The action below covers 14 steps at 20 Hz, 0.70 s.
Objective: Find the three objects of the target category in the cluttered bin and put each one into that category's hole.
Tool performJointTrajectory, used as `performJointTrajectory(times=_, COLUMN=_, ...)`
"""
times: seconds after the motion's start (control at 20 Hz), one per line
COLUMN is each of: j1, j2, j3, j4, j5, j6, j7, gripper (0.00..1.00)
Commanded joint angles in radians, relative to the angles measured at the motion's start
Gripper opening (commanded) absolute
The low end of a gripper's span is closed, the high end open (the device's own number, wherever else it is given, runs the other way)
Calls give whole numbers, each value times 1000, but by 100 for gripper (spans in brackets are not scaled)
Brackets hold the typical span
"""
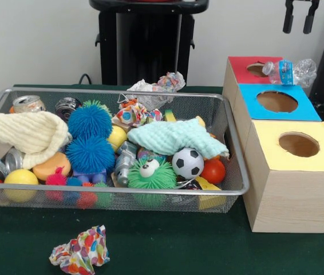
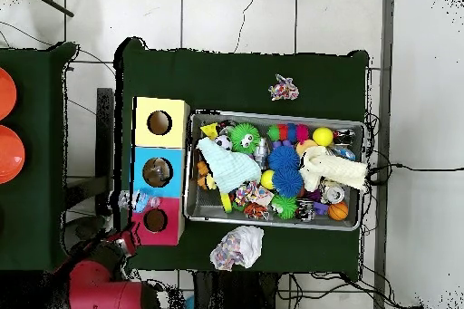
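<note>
Green cloth covers the table (image 1: 168,246), white wall behind, pale tiled floor all round in the overhead view; wire mesh bin (image 1: 230,143) sits mid-table crammed with balls, cans and cloths, three boxes touching its 3 o'clock side, yellow-topped (image 1: 291,172) nearest, then blue (image 1: 276,103), then red (image 1: 248,67). Plastic bottle (image 1: 291,71) lies on the red top beside its hole. Gripper (image 1: 299,20) hangs at 1 o'clock above it, fingers spread, empty; crumpled paper (image 1: 81,252) on open cloth at 7 o'clock.
</note>
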Motion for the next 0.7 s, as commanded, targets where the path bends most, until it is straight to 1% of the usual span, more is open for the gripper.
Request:
performJointTrajectory(times=0.05, j1=27, j2=15, j3=-14, j4=6, j5=36, j6=113, j7=298, gripper=100)
performJointTrajectory(times=0.7, j1=33, j2=36, j3=-2, j4=46, j5=59, j6=50, j7=308, gripper=100)
